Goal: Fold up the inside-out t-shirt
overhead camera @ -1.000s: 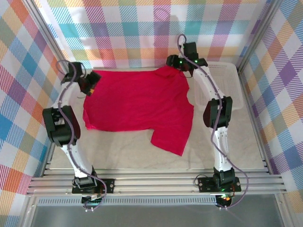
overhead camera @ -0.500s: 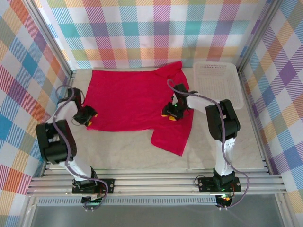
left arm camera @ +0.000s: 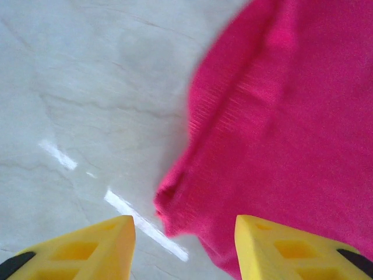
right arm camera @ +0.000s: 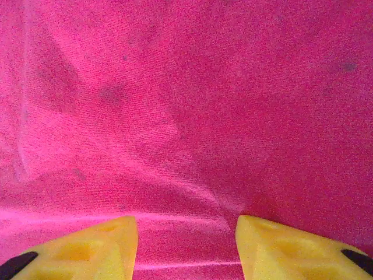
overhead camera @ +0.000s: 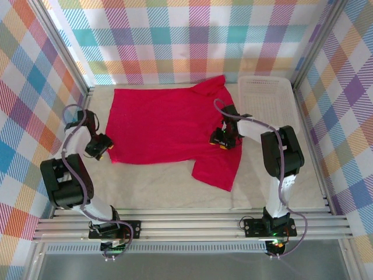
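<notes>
Top external view: the red t-shirt point(overhead camera: 163, 125) lies spread fairly flat across the far half of the table point(overhead camera: 151, 189). One sleeve point(overhead camera: 217, 174) trails toward the near right, and the other is bunched at the far right, beside the white basket point(overhead camera: 268, 102).

The cloth looks thin, light and limp. It should drape and wrinkle readily and drag along the table when pulled, so it is best pinched at a corner or a hemmed edge, where the doubled fabric gives the fingers something to bite. The smooth middle offers no edge to catch.

The left gripper point(overhead camera: 100, 149) sits at the shirt's near-left corner. In the left wrist view its yellow fingers point(left arm camera: 87, 245) stand wide apart, with the corner of the cloth lying between and just ahead of them; nothing is clamped yet. A closing pinch there looks well placed.

The right gripper point(overhead camera: 221, 142) hangs over the shirt's right part, inboard of the edge. In its wrist view the fingers are spread wide above unbroken red cloth, holding nothing.
</notes>
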Robot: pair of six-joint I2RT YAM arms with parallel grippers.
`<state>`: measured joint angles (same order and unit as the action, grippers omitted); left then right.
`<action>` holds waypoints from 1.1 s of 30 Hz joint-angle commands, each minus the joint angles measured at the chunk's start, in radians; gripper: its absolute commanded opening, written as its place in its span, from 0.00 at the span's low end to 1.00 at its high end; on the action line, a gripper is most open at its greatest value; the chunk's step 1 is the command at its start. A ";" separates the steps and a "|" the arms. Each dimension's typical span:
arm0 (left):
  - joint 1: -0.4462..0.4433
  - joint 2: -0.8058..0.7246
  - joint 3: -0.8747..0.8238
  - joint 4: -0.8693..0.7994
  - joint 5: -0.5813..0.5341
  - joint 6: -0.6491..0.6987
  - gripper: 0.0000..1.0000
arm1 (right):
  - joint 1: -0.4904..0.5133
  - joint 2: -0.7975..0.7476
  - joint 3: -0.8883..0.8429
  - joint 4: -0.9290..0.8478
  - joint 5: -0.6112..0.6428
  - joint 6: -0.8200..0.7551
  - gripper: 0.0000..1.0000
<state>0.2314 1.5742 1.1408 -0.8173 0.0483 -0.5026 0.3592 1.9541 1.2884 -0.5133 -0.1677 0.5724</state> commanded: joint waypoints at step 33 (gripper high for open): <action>-0.231 0.243 0.087 -0.119 -0.385 0.079 0.15 | 0.038 0.001 0.109 -0.017 -0.074 0.029 0.46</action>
<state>0.0090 1.7977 1.2095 -0.9184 -0.2855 -0.4236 0.3935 1.9148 1.4025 -0.5488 -0.2253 0.5812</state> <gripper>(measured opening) 0.172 0.463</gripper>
